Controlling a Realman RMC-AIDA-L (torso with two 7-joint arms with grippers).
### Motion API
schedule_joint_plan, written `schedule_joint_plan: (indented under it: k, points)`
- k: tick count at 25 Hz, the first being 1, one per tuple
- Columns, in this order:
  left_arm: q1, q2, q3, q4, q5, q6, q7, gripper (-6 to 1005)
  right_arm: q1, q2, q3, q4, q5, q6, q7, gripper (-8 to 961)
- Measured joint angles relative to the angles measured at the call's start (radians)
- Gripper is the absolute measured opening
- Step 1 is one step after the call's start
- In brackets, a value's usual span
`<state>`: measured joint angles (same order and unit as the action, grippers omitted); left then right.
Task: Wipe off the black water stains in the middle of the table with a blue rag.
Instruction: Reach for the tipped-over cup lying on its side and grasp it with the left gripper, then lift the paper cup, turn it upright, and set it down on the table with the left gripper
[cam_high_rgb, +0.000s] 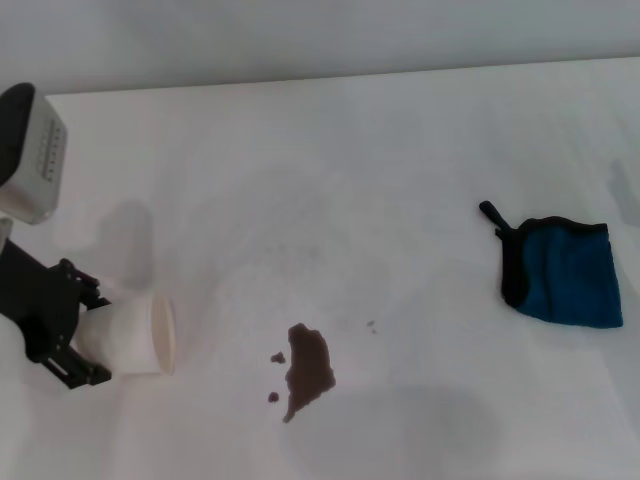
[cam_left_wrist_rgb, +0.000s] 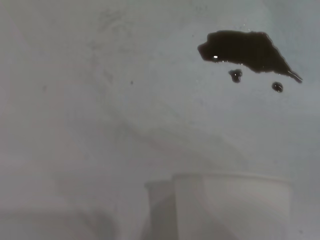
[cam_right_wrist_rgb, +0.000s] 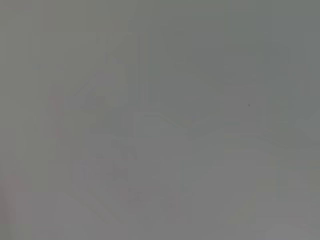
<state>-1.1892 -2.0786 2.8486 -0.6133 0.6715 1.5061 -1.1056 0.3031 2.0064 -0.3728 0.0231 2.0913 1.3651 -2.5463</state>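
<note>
Left end effector (cam_high_rgb: 95, 340) is open around a cup (cam_high_rgb: 135, 335); stains (cam_high_rgb: 308, 370) lie just beyond its mouth, rag (cam_high_rgb: 565, 272) well apart on the tabletop (cam_high_rgb: 320, 180).

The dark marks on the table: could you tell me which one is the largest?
The elongated blotch in the black water stains, right of the white paper cup; the droplets beside it are mere specks.

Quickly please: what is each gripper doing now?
Left gripper: open around the paper cup, which is tipped sideways.
Right gripper: not in view.
</note>
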Motion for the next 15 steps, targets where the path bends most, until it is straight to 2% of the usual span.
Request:
schedule_joint_plan:
  k: [10, 15]
  points:
    - [-0.023, 0.000, -0.001, 0.052, -0.016, -0.063, -0.029, 876, 0.001, 0.000, 0.000, -0.001, 0.002, -0.006, -0.002, 670]
    - [-0.030, 0.003, -0.002, 0.055, -0.023, -0.062, -0.037, 820, 0.002, 0.000, 0.000, -0.005, 0.003, -0.007, -0.002, 669]
